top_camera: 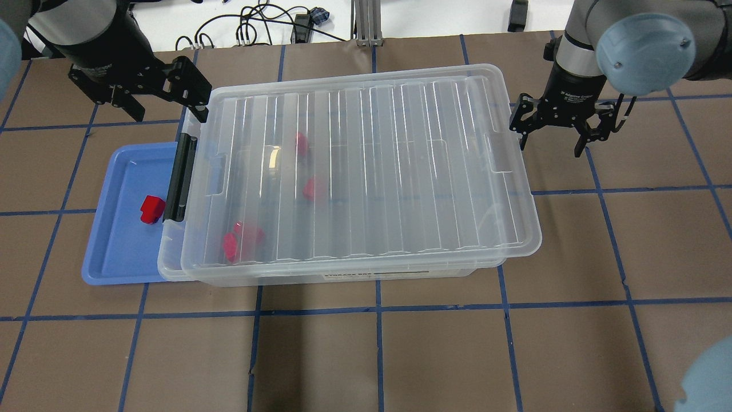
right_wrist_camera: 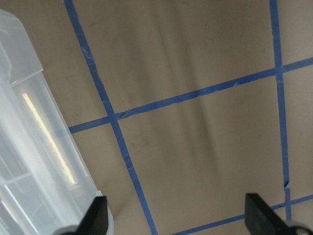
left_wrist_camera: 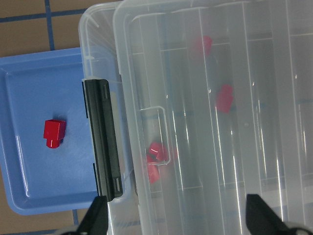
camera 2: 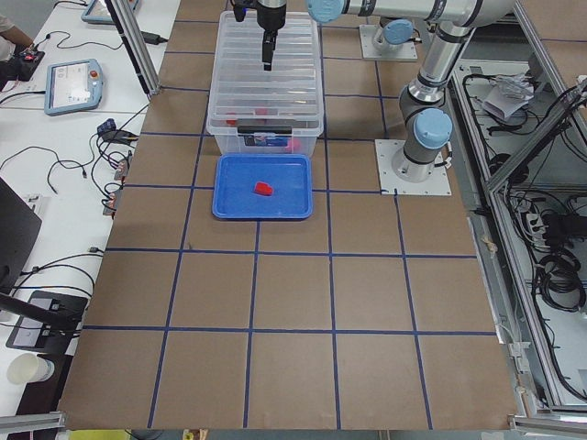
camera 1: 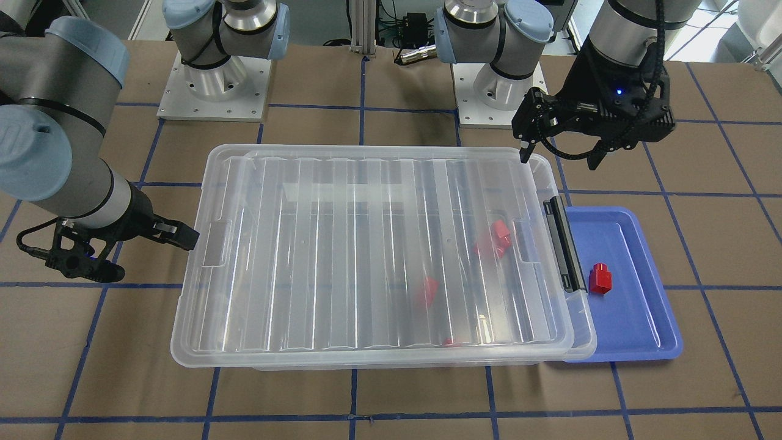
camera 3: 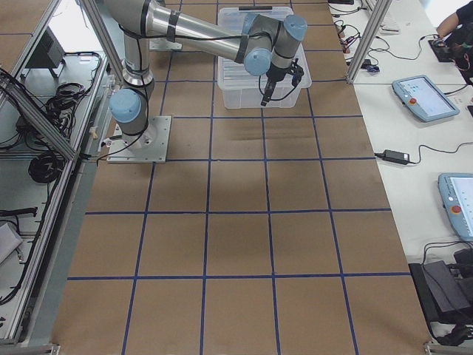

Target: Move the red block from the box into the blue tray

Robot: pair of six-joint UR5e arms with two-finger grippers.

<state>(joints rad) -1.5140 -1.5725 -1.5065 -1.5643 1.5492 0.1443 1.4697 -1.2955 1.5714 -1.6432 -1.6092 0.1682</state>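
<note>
One red block [camera 1: 600,278] lies in the blue tray [camera 1: 635,318], also seen from overhead [top_camera: 151,209] and in the left wrist view [left_wrist_camera: 53,132]. The clear box [camera 1: 201,342] has its ribbed lid on, and its black latch [camera 1: 565,244] end overlaps the tray's edge. Several more red blocks [top_camera: 314,189] show blurred through the lid. My left gripper [top_camera: 166,109] is open and empty, above the box's far corner near the latch. My right gripper [top_camera: 552,143] is open and empty, just off the box's opposite end.
The brown table [top_camera: 400,355] carries a blue tape grid. The two arm bases [camera 1: 214,85] stand behind the box. The right wrist view shows bare table [right_wrist_camera: 195,122] and the box's corner [right_wrist_camera: 29,161].
</note>
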